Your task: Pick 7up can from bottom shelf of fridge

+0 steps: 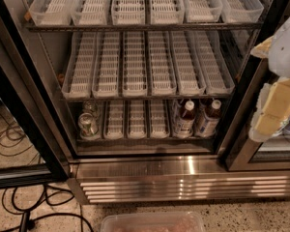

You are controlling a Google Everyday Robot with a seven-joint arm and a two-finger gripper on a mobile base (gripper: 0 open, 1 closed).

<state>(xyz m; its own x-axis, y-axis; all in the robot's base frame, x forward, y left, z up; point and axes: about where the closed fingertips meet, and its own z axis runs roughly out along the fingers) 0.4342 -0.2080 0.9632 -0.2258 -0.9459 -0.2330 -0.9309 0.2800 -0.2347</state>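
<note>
The fridge point(34, 95) stands open, with a black frame and rows of white slotted trays. The 7up can point(88, 125), small with a shiny silver top and greenish body, stands in the leftmost lane of the bottom shelf point(135, 140). My gripper point(271, 111), white and beige, hangs at the right edge of the view in front of the fridge's right frame. It is well right of the can and apart from it.
Two brown-liquid bottles point(186, 120) with white labels stand at the right of the bottom shelf. The two upper shelves point(135, 62) hold white trays. A ribbed steel grille point(183, 187) lies below. Black cables point(43, 211) are on the floor at left, and a clear plastic bin point(152, 222) at the bottom.
</note>
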